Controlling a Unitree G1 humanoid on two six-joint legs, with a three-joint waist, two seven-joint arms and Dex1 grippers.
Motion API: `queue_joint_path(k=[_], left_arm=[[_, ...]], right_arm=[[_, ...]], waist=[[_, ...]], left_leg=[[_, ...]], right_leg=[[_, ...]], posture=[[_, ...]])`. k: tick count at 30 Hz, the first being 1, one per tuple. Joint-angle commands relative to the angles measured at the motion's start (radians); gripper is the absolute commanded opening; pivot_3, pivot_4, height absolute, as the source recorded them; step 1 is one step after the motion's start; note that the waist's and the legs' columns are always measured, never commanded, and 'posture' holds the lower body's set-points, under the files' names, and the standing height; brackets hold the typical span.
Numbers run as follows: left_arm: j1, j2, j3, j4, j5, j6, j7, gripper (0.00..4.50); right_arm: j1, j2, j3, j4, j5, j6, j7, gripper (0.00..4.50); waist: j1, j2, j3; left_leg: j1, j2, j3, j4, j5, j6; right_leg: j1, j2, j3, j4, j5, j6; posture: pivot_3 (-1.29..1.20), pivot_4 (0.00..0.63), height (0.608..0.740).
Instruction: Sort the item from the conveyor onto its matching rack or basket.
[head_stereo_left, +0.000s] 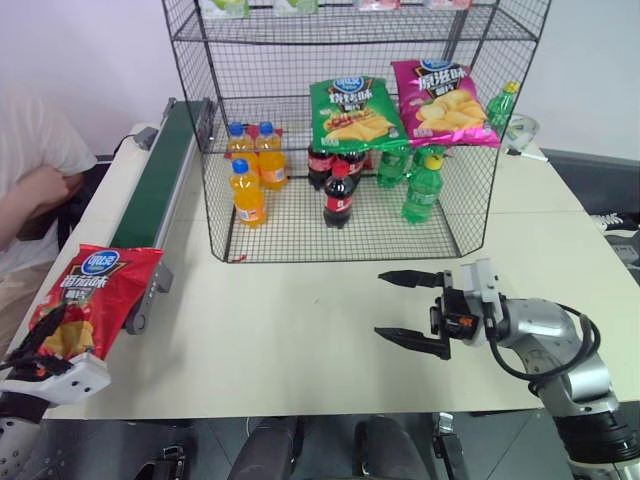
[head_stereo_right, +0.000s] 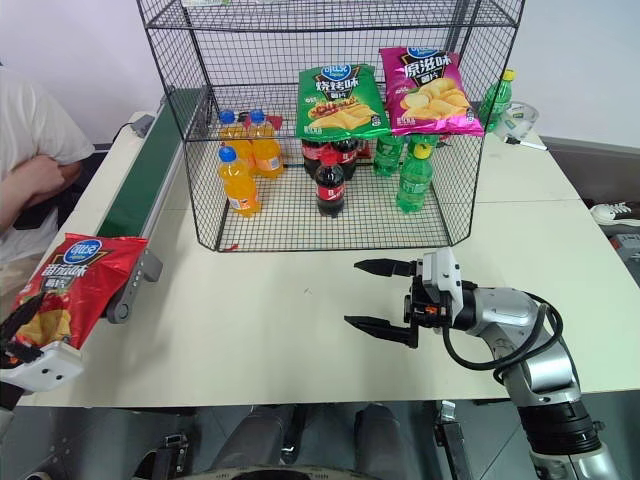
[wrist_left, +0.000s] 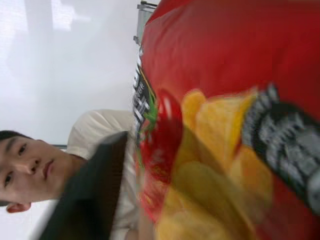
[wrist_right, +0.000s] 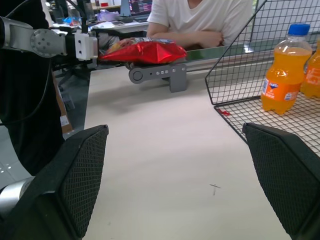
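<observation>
While our left gripper (head_stereo_left: 40, 350) pinches the shiny red crisp bag (head_stereo_left: 88, 300) at the table's left edge (right gripper (head_stereo_left: 412, 308) agape, empty), the black wire-mesh rack (head_stereo_left: 350, 130) lies ahead-right.

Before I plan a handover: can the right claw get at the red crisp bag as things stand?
Probably yes. The right claw is open over bare table, nothing between it and the red crisp bag in the left claw, though the bag is far across.

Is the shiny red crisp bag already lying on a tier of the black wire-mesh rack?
No, the shiny red crisp bag sits at the conveyor's near end.
</observation>
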Motion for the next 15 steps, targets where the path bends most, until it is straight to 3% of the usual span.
queue_joint_path(k=[1,3,15], left_arm=[[0.014,0.013,0.014,-0.029,-0.039,-0.006,-0.012,0.96],[0.023,0.012,0.018,-0.042,-0.037,-0.008,-0.012,0.05],[0.046,-0.001,0.062,-0.146,-0.082,0.017,-0.038,0.02]], right_arm=[[0.000,0.000,-0.030,-0.006,0.001,-0.021,-0.004,4.50],[0.003,-0.002,-0.031,-0.010,0.003,-0.020,-0.005,4.50],[-0.017,-0.002,-0.046,0.008,0.021,-0.010,0.002,4.50]], waist=[[0.000,0.000,0.000],[0.000,0.000,0.000],[0.001,0.000,0.000]], left_leg=[[0.000,0.000,0.000,0.000,0.000,0.000],[0.000,0.000,0.000,0.000,0.000,0.000],[0.000,0.000,0.000,0.001,0.000,0.000]], right_leg=[[0.000,0.000,0.000,0.000,0.000,0.000],[0.000,0.000,0.000,0.000,0.000,0.000],[0.000,0.000,0.000,0.001,0.000,0.000]], posture=[[0.00,0.150,0.740],[0.00,0.150,0.740],[0.00,0.150,0.740]])
